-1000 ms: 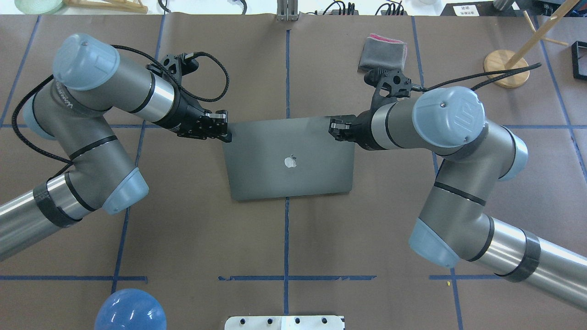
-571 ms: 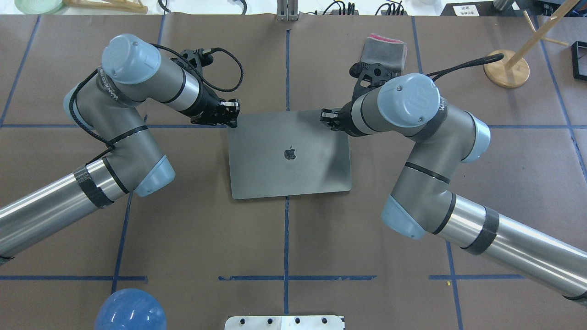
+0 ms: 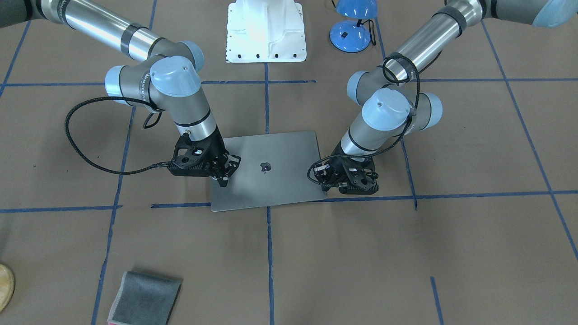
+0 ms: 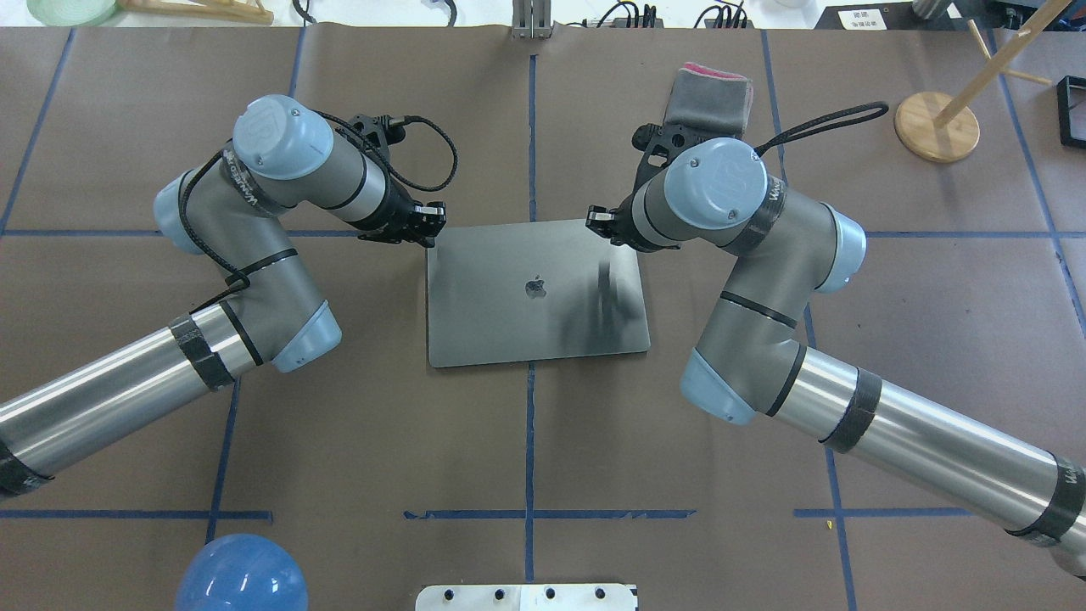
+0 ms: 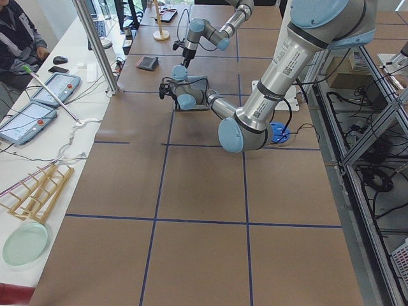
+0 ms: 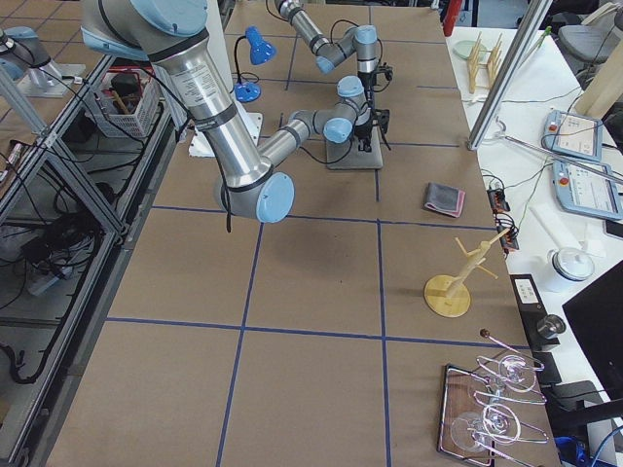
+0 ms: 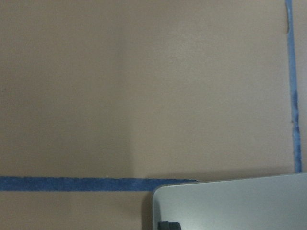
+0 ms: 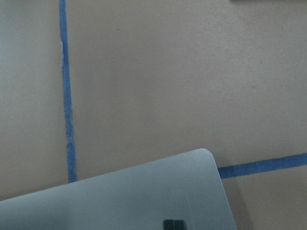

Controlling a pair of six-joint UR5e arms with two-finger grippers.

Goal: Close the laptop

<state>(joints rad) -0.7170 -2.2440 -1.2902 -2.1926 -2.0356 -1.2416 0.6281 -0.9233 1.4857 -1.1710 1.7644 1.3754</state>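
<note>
Overhead exterior view, risk first: any downward push from right gripper (image 4: pixel 596 222), closed to a point and empty, tips hovering just above the lid's far right corner, liable to scuff or dent thin metal. Uneven load against left gripper (image 4: pixel 431 224) at the far left corner liable to skate the laptop (image 4: pixel 536 293) across the paper cover. Left jaws shut; nothing held. Laptop lying midway between the table's left and right edges, nearer the far edge than the robot's. Lid flat down, grey, dark logo uppermost, smeared reflection on its right half.
</note>
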